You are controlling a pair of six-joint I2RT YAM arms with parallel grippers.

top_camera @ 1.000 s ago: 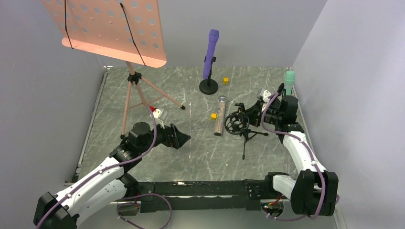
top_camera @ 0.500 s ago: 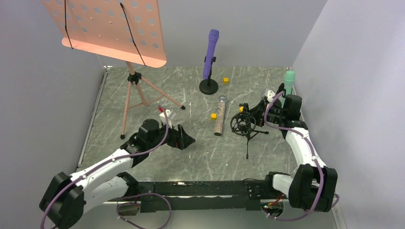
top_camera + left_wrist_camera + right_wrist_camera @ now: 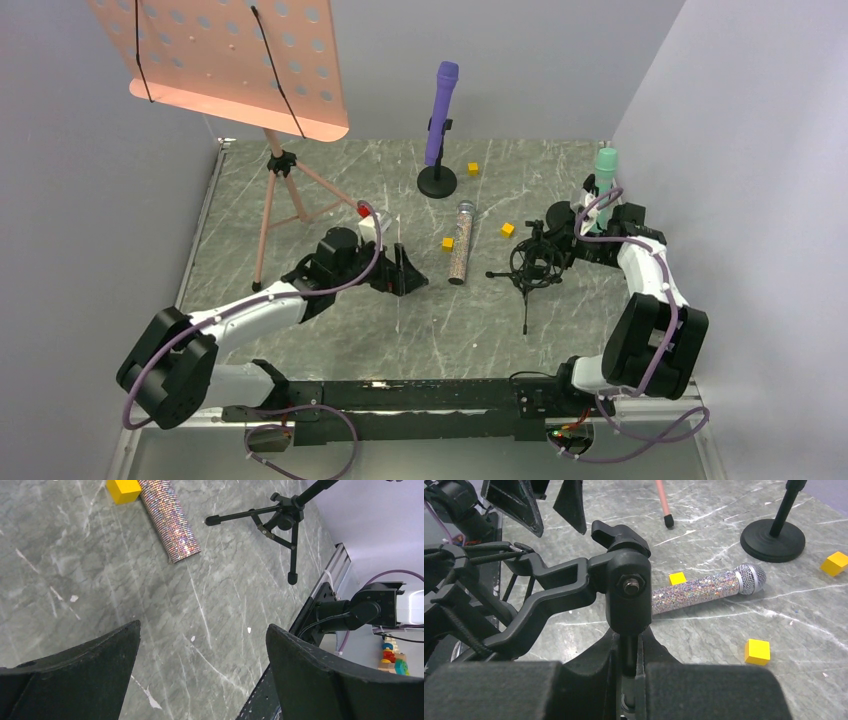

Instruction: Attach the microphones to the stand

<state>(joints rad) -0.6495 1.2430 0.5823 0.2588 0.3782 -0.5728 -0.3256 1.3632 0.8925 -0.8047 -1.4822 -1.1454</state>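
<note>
The purple microphone stands upright in a round-base stand at the back. A mint green microphone stands upright at the right wall, behind my right arm. The glittery copper microphone lies flat mid-table. My right gripper is shut on the post of a black tripod stand with a shock mount. My left gripper hangs open just left of the glittery microphone's tail, with nothing between its fingers.
A pink perforated music stand on a tripod fills the back left. Small yellow cubes lie near the round base, beside the glittery microphone and near the tripod stand. Grey walls close in on the table.
My left arm has reached right, toward the glittery microphone, staying open. My right gripper has carried the tripod stand to the right, uncovering a yellow cube.
</note>
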